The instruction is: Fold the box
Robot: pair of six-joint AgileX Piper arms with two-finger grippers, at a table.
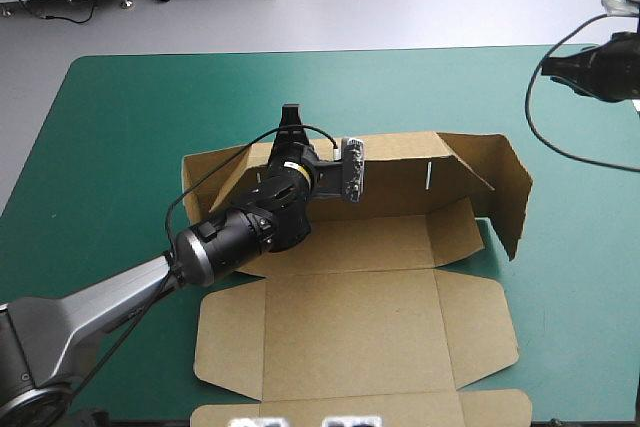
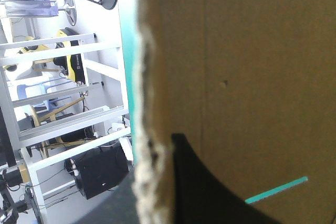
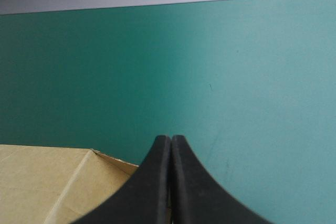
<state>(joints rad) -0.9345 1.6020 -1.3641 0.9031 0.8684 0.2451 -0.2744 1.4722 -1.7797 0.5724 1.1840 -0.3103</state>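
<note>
- Bench (image 1: 120,117), teal-green cover, carries the brown box (image 1: 360,327) at its middle, far wall raised.
- Left pincer (image 1: 291,119) clamps that wall's top edge.
- Right pincer (image 3: 170,139) closed, empty, near the box's corner.

One box (image 1: 350,332), one table (image 1: 120,127), two arms: left arm (image 1: 110,297), right arm (image 1: 600,67)

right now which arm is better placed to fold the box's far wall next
Left. The left gripper is shut on the far wall's edge of the box. The right gripper is shut on nothing, over the teal-green cover off the box's far right corner.
</note>
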